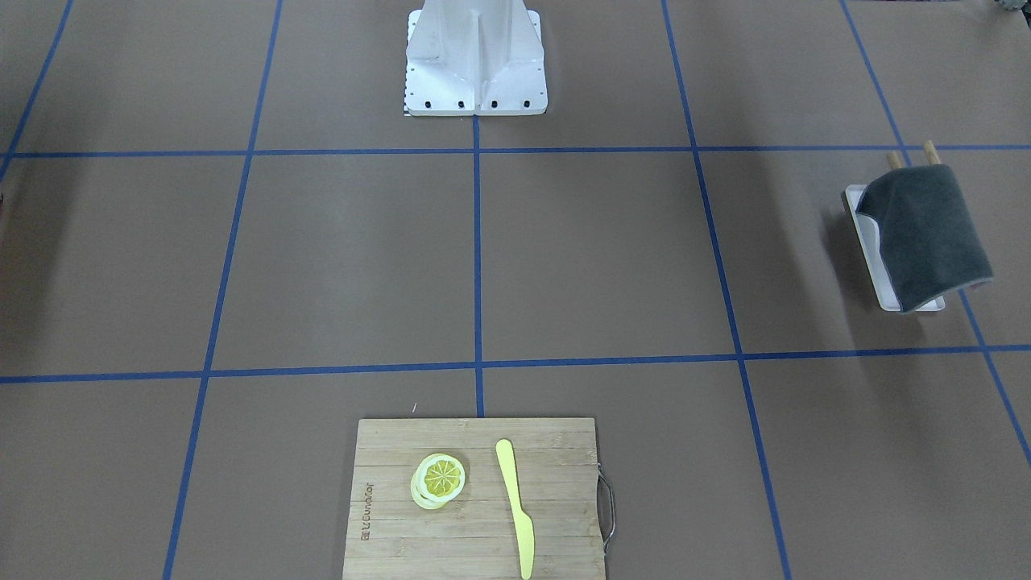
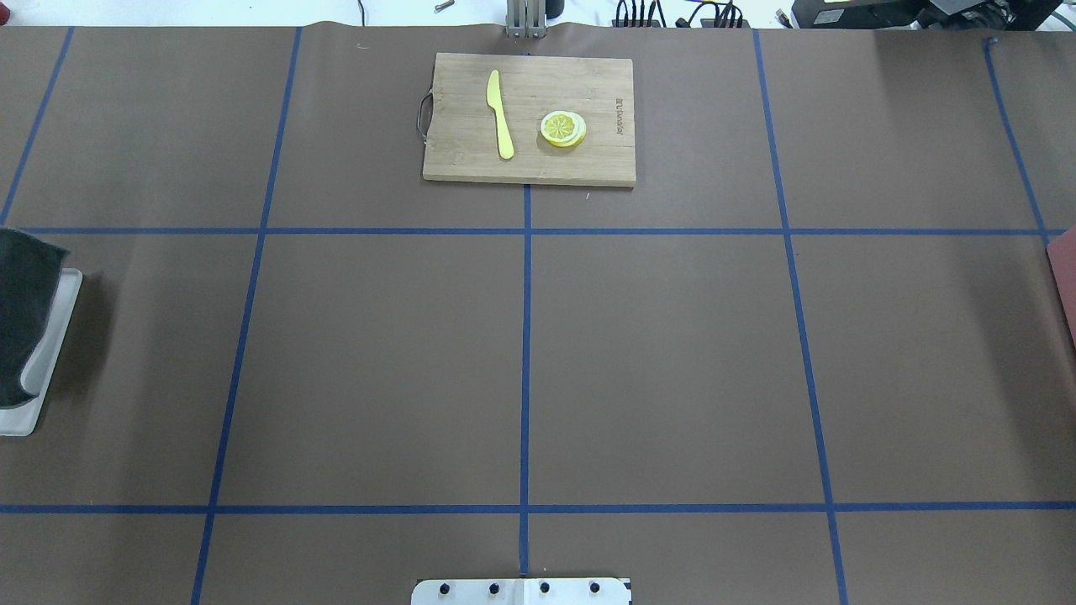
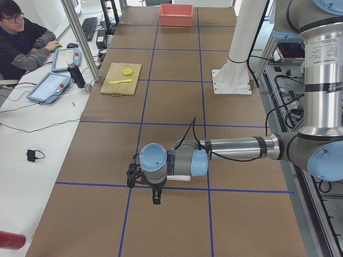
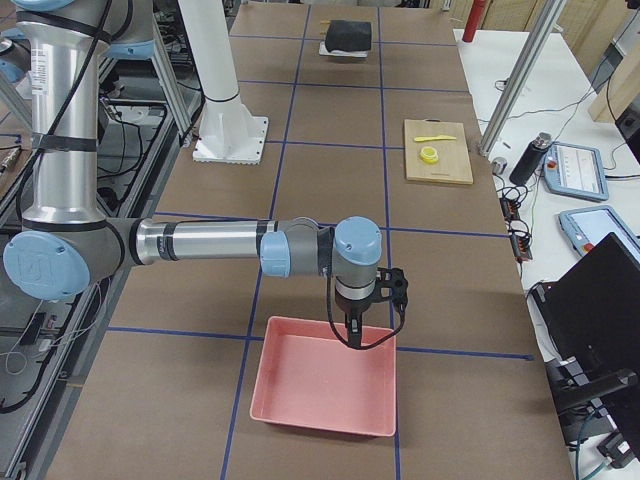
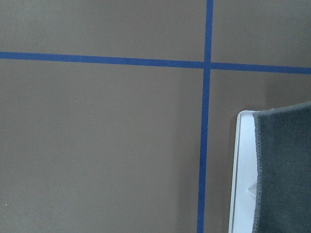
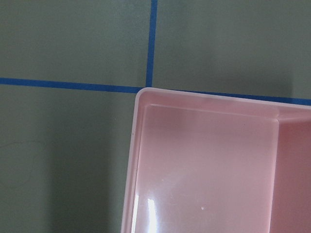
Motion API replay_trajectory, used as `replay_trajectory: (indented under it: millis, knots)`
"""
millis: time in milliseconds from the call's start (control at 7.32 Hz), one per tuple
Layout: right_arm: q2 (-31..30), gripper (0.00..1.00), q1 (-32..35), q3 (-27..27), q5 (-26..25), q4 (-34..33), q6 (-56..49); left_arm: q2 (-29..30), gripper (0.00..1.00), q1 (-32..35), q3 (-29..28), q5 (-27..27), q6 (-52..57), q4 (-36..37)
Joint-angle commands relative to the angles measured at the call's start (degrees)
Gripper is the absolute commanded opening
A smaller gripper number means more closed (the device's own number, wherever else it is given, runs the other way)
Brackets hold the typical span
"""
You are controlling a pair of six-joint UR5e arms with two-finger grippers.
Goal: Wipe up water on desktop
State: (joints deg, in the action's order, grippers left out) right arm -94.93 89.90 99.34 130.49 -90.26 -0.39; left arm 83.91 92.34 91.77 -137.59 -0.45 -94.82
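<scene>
The brown desktop (image 1: 596,250) with its blue tape grid shows no water that I can make out. A dark grey cloth (image 1: 922,234) drapes over a small white tray (image 1: 866,242) at my left end; both also show in the left wrist view, cloth (image 5: 286,170) and tray (image 5: 243,170). My left gripper (image 3: 156,197) hangs just beside that tray, above the desktop. My right gripper (image 4: 352,335) hangs over the left side of a pink bin (image 4: 325,390). Both grippers show only in the side views, so I cannot tell whether they are open or shut.
A bamboo cutting board (image 1: 475,499) with a yellow knife (image 1: 515,503) and lemon slices (image 1: 440,479) lies at the far middle. The robot's white base (image 1: 475,60) stands at the near middle. The pink bin (image 6: 209,170) sits at my right end.
</scene>
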Motion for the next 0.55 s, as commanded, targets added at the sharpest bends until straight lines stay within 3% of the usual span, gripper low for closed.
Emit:
replay_trajectory:
  millis: [0, 410]
  knots:
    - [-0.26, 1.0, 0.01, 1.9, 0.46, 0.0, 0.12, -0.06, 0.98, -0.06, -0.1, -0.04, -0.08, -0.54]
    - [-0.95, 1.0, 0.01, 1.9, -0.06, 0.0, 0.04, 0.03, 0.98, -0.06, -0.1, -0.31, 0.01, -0.71]
